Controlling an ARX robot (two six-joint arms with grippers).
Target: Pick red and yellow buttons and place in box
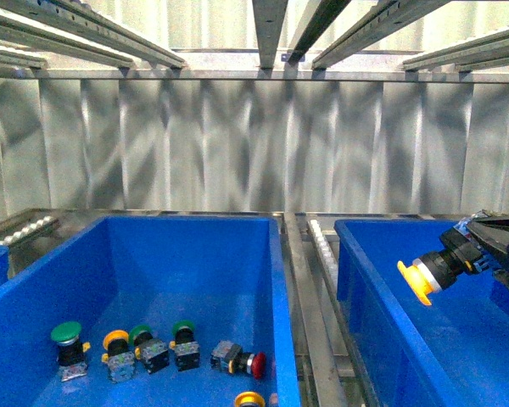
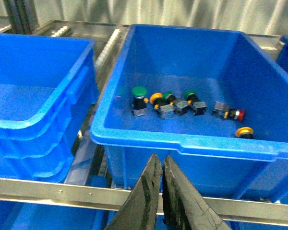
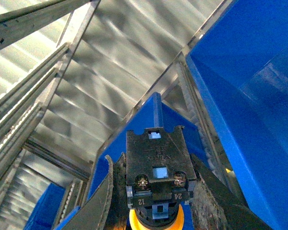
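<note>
My right gripper (image 1: 460, 254) is shut on the black body of a yellow button (image 1: 424, 281), held sideways in the air over the blue box (image 1: 382, 225) on the right. In the right wrist view the yellow button (image 3: 156, 143) sits between the fingers of the gripper (image 3: 152, 165), beside the box wall (image 3: 249, 96). The left blue bin (image 1: 276, 280) holds a red button (image 1: 256, 364) and two yellow buttons (image 1: 116, 342) (image 1: 248, 399). My left gripper (image 2: 158, 160) is shut and empty, hanging outside the near rim of that bin (image 2: 182, 143), where the red button (image 2: 240, 114) lies.
Three green-capped buttons (image 1: 66, 335) (image 1: 141, 335) (image 1: 184, 331) stand among the others in the left bin. A metal roller rail (image 1: 322, 246) runs between the two bins. Another blue bin (image 2: 33, 96) stands further left. A corrugated metal wall closes the back; rails cross overhead.
</note>
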